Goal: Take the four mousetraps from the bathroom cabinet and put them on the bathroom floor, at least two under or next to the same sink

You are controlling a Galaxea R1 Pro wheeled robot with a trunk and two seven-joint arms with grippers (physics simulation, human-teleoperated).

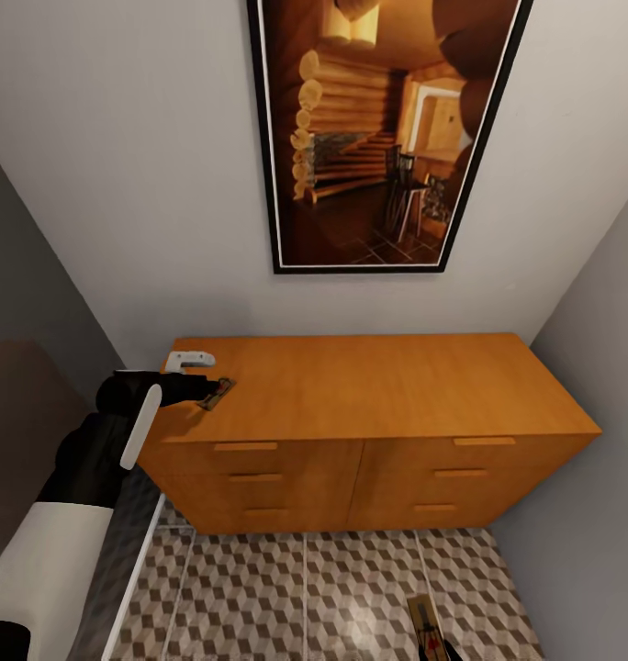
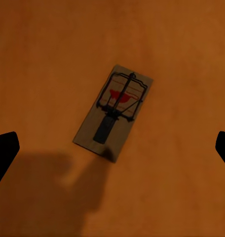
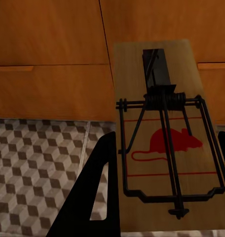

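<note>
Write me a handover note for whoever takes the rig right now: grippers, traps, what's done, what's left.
Left gripper: open, fingers either side of a mousetrap lying flat at the left end of the cabinet top, not gripped yet.
Right gripper: shut on a second mousetrap, held low in front of the cabinet drawers above the bathroom floor.
Done: one trap lifted, none seen placed on the tiles.
Left: set this one down, grab the cabinet-top one, find the other two, put two by the sink.

Left arm [image 1: 94, 454]: glossy black joints, white forearm shell lower left of frame, white bracket near wrist. Tool [image 1: 207, 393] fingers black, wedge-shaped.
</note>
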